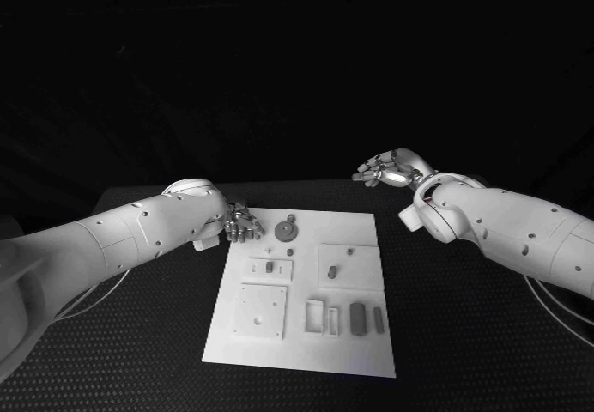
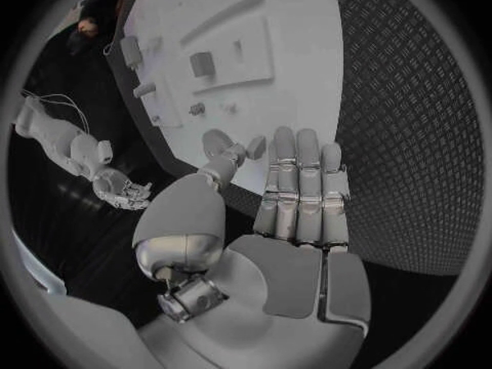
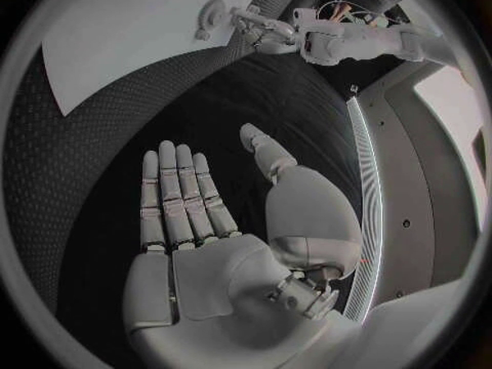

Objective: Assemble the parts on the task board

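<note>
From the head camera, the white task board (image 1: 307, 292) lies in the middle of the black tabletop (image 1: 495, 343). The left robot hand (image 1: 243, 225) hovers at the board's far left corner, just beside a round disc-shaped part (image 1: 286, 230) lying there. The right robot hand (image 1: 394, 168) is raised beyond the board's far right corner, well apart from it. More parts sit on the board: a small piece (image 1: 269, 267) in a oblong plate left of centre, an oval piece (image 1: 332, 272) right of centre, and a row of two open frames and two bars (image 1: 358, 317) towards the near right.

In the left wrist view, the left robot hand (image 2: 292, 213) has straight fingers held close together and holds nothing, its fingertips over the board's edge (image 2: 307, 98).

In the right wrist view, the right robot hand (image 3: 195, 221) is likewise flat and empty, over the dark area past the tabletop's edge.

Nothing looks assembled yet. The main risk is probably the left hand: descending with flat fingers so near the disc, it could nudge the disc aside or shift the whole board, which would upset the other loose parts before any grasp is made.
</note>
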Robot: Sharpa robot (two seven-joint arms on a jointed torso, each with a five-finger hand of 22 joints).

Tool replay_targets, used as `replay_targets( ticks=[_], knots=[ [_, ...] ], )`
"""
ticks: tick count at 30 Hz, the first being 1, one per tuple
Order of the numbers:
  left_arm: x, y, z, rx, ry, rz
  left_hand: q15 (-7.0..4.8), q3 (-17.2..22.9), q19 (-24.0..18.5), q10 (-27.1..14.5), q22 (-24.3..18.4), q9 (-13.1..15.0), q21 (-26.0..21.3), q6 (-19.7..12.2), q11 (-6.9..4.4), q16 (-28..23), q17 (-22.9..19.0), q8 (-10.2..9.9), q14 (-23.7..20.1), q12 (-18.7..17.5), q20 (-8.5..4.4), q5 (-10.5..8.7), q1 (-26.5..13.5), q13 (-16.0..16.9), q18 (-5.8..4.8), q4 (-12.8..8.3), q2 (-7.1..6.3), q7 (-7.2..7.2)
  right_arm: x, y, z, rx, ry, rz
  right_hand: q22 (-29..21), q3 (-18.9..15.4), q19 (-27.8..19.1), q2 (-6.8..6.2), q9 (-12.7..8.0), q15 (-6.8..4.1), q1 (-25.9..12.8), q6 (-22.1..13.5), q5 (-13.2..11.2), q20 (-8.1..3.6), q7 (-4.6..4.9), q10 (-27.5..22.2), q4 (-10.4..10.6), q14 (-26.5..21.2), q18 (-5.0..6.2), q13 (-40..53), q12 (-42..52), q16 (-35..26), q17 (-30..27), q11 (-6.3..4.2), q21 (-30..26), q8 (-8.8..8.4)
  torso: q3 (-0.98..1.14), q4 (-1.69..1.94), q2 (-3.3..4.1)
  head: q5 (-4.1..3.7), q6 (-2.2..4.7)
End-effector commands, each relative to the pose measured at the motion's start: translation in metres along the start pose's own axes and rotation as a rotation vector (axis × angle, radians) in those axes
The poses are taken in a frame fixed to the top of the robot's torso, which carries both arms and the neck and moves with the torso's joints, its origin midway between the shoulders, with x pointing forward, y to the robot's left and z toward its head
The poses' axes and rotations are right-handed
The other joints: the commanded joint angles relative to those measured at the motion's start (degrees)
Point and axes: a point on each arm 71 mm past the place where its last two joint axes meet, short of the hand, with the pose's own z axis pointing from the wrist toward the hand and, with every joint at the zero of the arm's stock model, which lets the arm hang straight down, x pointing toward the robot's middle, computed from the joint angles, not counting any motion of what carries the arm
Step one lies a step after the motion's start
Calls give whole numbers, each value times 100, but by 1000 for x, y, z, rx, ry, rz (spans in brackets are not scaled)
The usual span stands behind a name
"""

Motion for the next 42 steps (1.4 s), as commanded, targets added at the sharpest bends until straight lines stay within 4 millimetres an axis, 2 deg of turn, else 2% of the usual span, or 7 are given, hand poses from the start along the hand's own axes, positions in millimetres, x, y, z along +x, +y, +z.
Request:
replay_targets(
  ticks=[1, 11, 21, 37, 39, 41, 42],
  knots=[
    [3, -3, 0, 22, 30, -18, 1, 19, 39, 50, 14, -13, -40, 52, 3, -42, 15, -27, 34, -32, -196, -10, 52, 14, 25, -114, 79, -19, 1, 1, 0, -11, 11, 3, 7, 0, -25, 23, -10, 4, -13, -6, 22, 32, 83, 40, 8, -12, 28, -9, 34, 24, -7, 3, -27, 18, -1, 1, -7, -1, -3],
    [0, -3, 0, 26, 5, -33, -1, 110, 58, 121, 62, -33, -87, 104, -6, -58, 46, -13, 73, -85, -196, -6, 273, 31, 5, -387, 261, -30, 1, 1, 0, -11, 11, 3, 9, 1, -25, 22, -13, 3, -17, -6, 22, 33, 83, 40, 8, -13, 29, -15, 36, 26, -11, 2, -28, 19, -3, 0, -5, -1, 5],
    [-1, -1, 0, 39, -5, -77, -37, 215, 80, 400, 142, -52, -142, 316, -63, 3, 127, 38, 199, -232, -218, 4, 417, 8, -26, -636, 709, -100, 1, 1, 0, -9, 12, 2, 10, 0, -26, 21, -15, 3, -21, -6, 22, 35, 83, 40, 8, -15, 30, -20, 38, 28, -14, 2, -30, 19, -6, 1, -6, 0, 3],
    [0, 16, -29, 52, 23, -164, -147, 271, 54, 744, 319, -91, -167, 537, -154, 113, 229, 27, 408, -421, -294, 141, 278, 30, -108, -776, 798, -175, -3, -3, -1, 2, 8, 3, 12, 1, -29, 18, -19, 1, -23, -7, 22, 36, 83, 40, 5, -17, 32, -29, 41, 31, -20, 3, -32, 19, -5, 32, -19, 19, 6],
    [1, 16, -34, 59, 33, -177, -157, 269, 71, 781, 339, -91, -164, 565, -163, 121, 238, 29, 431, -436, -308, 181, 240, 40, -115, -768, 806, -185, -3, -3, -1, 3, 7, 3, 13, 2, -29, 18, -20, 1, -23, -8, 22, 36, 83, 40, 5, -17, 33, -31, 41, 31, -21, 3, -33, 19, -8, 37, -22, 28, -6],
    [4, 16, -39, 66, 40, -176, -189, 257, 145, 859, 398, -92, -145, 627, -187, 139, 263, 29, 484, -477, -354, 575, 97, 74, -123, -850, 848, -207, -3, -3, -1, 3, 5, 2, 13, 2, -29, 17, -20, 1, -23, -8, 22, 36, 83, 39, 5, -17, 33, -32, 42, 32, -21, 3, -33, 19, -11, 55, -32, 31, -10],
    [5, 16, -42, 69, 44, -174, -198, 257, 167, 885, 413, -92, -142, 647, -195, 147, 272, 30, 502, -483, -365, 633, 56, 89, -127, -876, 861, -215, -4, -3, -1, 3, 5, 2, 13, 2, -29, 17, -20, 1, -23, -8, 22, 36, 83, 39, 5, -18, 33, -32, 42, 32, -22, 3, -33, 19, -14, 61, -35, 35, -16]
  ],
)
